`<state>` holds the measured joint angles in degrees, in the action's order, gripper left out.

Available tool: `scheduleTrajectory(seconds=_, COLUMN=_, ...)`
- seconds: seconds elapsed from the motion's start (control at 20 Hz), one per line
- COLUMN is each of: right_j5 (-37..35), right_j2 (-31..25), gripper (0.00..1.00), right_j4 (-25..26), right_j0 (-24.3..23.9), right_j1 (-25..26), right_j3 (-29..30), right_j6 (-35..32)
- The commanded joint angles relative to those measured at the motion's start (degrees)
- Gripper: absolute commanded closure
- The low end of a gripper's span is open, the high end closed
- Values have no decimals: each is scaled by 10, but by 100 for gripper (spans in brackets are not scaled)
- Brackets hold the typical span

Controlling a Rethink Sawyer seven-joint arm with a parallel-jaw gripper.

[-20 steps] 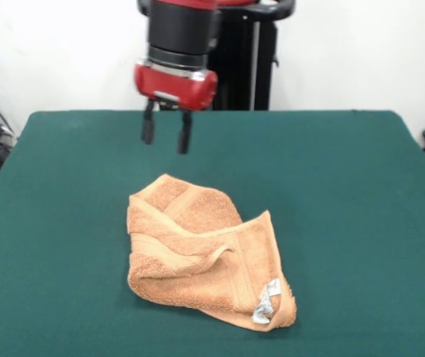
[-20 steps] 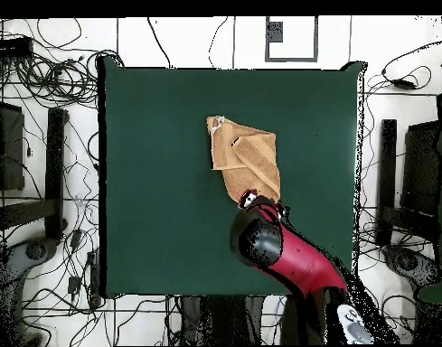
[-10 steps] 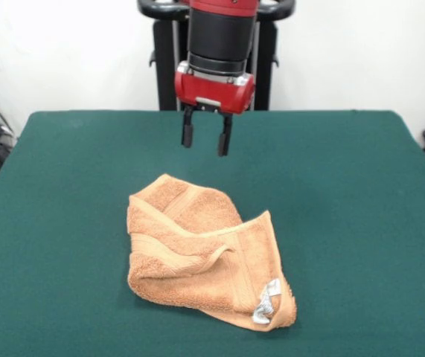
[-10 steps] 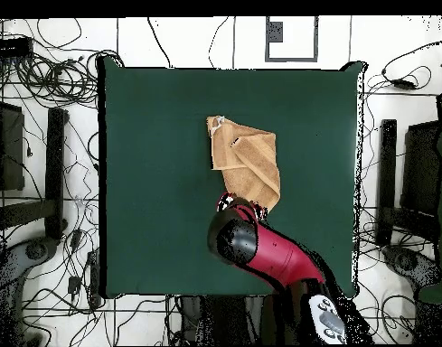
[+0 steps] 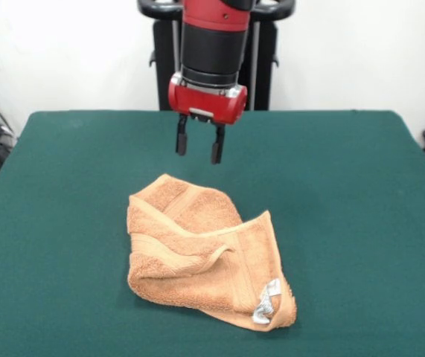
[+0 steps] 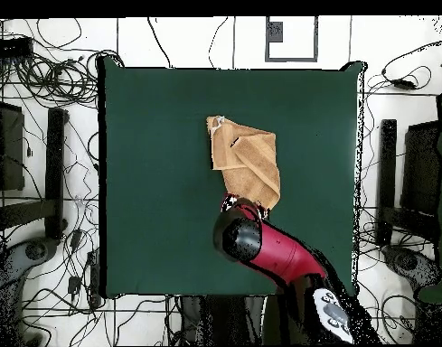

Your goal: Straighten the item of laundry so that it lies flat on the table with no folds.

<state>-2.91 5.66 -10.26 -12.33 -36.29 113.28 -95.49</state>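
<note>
An orange-tan towel, the item of laundry [image 5: 201, 253] [image 6: 246, 159], lies crumpled near the middle of the green table [image 5: 346, 193] [image 6: 161, 181]. Its layers fold over each other, with a raised flap across the middle and a white-silver label [image 5: 266, 305] at the near right corner. My gripper [image 5: 197, 146] hangs open above the table, just behind the towel's far corner, with nothing between its fingers [image 5: 181, 141]. In the overhead view the arm's red and black body [image 6: 260, 244] covers the gripper beside the towel's lower end.
The black pedestal [image 5: 257, 59] stands behind the table's far edge. Cables [image 6: 43, 81] and dark stands [image 6: 387, 181] surround the table on the floor. Green cloth stretches wide on both sides of the towel.
The gripper swung from the left to the right behind the towel, then came back slightly left and a little lower. It stays open. The towel has not moved.
</note>
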Motion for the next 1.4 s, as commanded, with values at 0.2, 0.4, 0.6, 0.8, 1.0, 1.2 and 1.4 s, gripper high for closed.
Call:
scheduleTrajectory(seconds=0.2, right_j5=-34, right_j2=-77, gripper=0, right_j4=16, right_j0=10, right_j1=37, right_j3=-50, right_j6=-60)
scheduleTrajectory(seconds=0.4, right_j5=-49, right_j2=-71, gripper=0, right_j4=8, right_j0=19, right_j1=38, right_j3=-66, right_j6=-60)
scheduleTrajectory(seconds=0.6, right_j5=-83, right_j2=-64, gripper=0, right_j4=2, right_j0=26, right_j1=40, right_j3=-91, right_j6=-56)
scheduleTrajectory(seconds=0.8, right_j5=-109, right_j2=-60, gripper=0, right_j4=1, right_j0=30, right_j1=43, right_j3=-116, right_j6=-51)
scheduleTrajectory(seconds=1.0, right_j5=-117, right_j2=-61, gripper=0, right_j4=5, right_j0=29, right_j1=42, right_j3=-132, right_j6=-49)
scheduleTrajectory(seconds=1.2, right_j5=-120, right_j2=-62, gripper=0, right_j4=10, right_j0=27, right_j1=39, right_j3=-139, right_j6=-49)
scheduleTrajectory(seconds=1.4, right_j5=-130, right_j2=-65, gripper=0, right_j4=14, right_j0=23, right_j1=38, right_j3=-149, right_j6=-45)
